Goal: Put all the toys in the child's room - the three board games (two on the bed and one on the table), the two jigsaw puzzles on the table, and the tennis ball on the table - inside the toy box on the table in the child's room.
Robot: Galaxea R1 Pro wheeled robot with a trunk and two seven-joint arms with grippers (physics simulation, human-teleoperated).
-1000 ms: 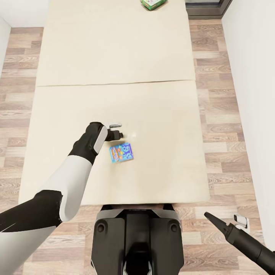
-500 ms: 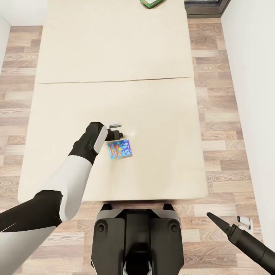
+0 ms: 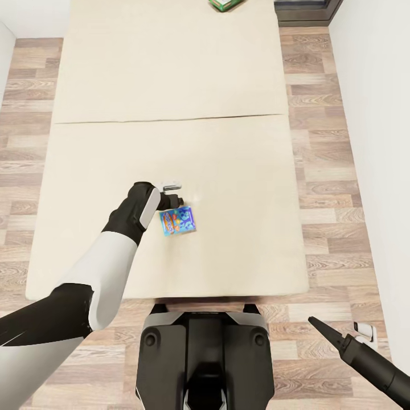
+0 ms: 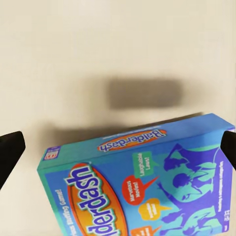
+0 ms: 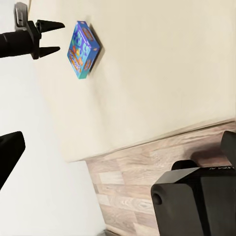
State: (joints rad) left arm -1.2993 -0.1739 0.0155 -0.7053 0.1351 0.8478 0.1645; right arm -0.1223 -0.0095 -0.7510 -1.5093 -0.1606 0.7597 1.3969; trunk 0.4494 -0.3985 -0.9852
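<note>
A blue Balderdash board game (image 3: 178, 221) (image 4: 147, 182) (image 5: 82, 49) rests on the near half of the cream bed (image 3: 228, 171). My left gripper (image 3: 177, 200) (image 4: 118, 147) (image 5: 58, 37) hovers just beyond the game's far edge. It is open, its fingertips (image 4: 10, 152) spread wide and touching nothing. A second flat box, green and white (image 3: 228, 4), lies at the bed's far end, cut by the frame. My right gripper (image 3: 319, 329) hangs low over the floor at the right, open and empty, its fingertips (image 5: 10, 152) wide apart.
Wood plank floor (image 3: 336, 171) runs along both sides of the bed. A white wall (image 3: 381, 142) stands close on the right. A dark furniture base (image 3: 307, 11) sits at the far right. My black base (image 3: 205, 353) stands against the bed's near edge.
The whole picture has slid slightly up, so the camera moved. The left gripper now sits a little closer to the blue game, which stays put on the bed.
</note>
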